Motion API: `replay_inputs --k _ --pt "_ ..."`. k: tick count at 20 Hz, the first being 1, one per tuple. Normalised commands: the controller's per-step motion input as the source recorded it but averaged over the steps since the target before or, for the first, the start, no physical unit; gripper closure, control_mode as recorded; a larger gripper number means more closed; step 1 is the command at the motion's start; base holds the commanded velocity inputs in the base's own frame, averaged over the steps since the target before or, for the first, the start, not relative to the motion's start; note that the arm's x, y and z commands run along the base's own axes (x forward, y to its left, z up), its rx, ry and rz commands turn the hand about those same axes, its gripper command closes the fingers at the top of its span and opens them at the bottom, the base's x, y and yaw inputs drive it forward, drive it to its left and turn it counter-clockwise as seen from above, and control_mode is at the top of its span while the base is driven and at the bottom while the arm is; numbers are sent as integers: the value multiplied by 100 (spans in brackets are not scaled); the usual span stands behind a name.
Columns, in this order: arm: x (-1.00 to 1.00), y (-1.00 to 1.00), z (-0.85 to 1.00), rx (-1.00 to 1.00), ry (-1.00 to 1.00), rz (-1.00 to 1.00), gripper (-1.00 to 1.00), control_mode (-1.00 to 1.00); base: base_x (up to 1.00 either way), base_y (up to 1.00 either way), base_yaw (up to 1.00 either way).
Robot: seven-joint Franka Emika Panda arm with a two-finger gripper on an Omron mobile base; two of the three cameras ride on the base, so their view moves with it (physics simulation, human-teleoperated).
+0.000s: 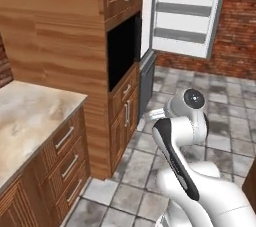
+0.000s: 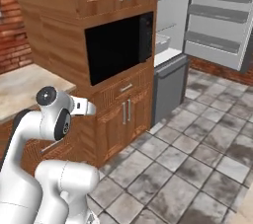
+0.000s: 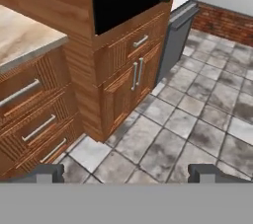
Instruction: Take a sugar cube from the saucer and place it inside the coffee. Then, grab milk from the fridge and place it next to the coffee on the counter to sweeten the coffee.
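Milk was not made out anywhere in the frames; by judgement it was yet to be fetched from the fridge (image 2: 170,77), which stood ahead and to the right of the pincer, door (image 1: 187,13) swung wide w/ grey racks facing out. Fridge interior was glimpsed in the right base view as pale shelves, contents too small to tell.

Pincer (image 3: 127,173) was seen in the hand view as two dark fingertips (image 3: 44,172) set well apart at the bottom edge, i.e. released, w/ nothing between them. It was aimed over grey floor tiles (image 3: 163,134) toward the wooden cabinet (image 3: 131,77) and the black microwave (image 2: 118,45) above it.

Counter (image 1: 27,116) was seen to the left of the pincer, beige marbled top over drawers w/ steel bar handles. No cup or saucer was made out on the part of it shown, so whether the sugar cube step was done could not be told from these frames.

Arm (image 1: 182,126) was folded near the base, well apart from the fridge. Judged progress: approx. at the start of the milk leg; base was pointed along the cabinets toward the open fridge. Left to do: reach the shelves, grasp the carton, carry it back, set it beside the coffee on the counter.
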Motion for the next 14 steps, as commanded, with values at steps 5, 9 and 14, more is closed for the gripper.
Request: replay_inputs --k 5,9,14 --pt "0 0 0 0 0 0 -100 100 100 -35 -4" --pt "0 0 0 0 0 0 -100 100 100 -32 -4" --pt "0 0 0 0 0 0 -100 100 100 -21 -5"
